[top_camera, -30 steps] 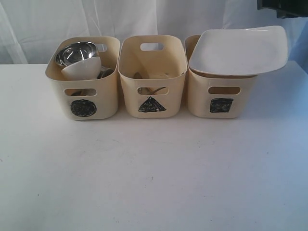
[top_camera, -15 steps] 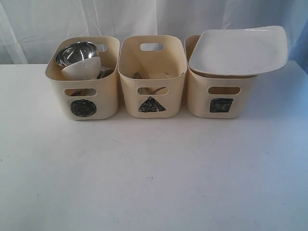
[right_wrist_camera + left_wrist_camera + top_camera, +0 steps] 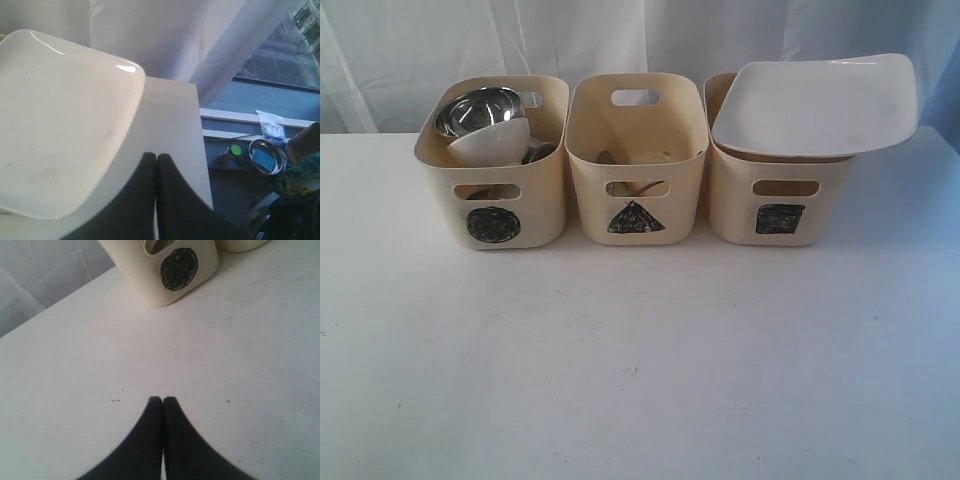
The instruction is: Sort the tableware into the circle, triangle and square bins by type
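My left gripper [image 3: 162, 399] is pressed together on nothing over the table [image 3: 75, 365], with the circle bin [image 3: 145, 282] standing ahead of its tips. My right gripper [image 3: 156, 156], likewise closed and empty, has the square white plate [image 3: 60, 120] lying just beyond its tips. That plate rests across the rim of the square bin [image 3: 735, 205], on my right arm's side, so any nudge would be that arm's, I judge.

A white table [image 3: 640, 380] carries the circle bin [image 3: 545, 205], triangle bin [image 3: 590, 205] and square bin [image 3: 732, 212] in a row.
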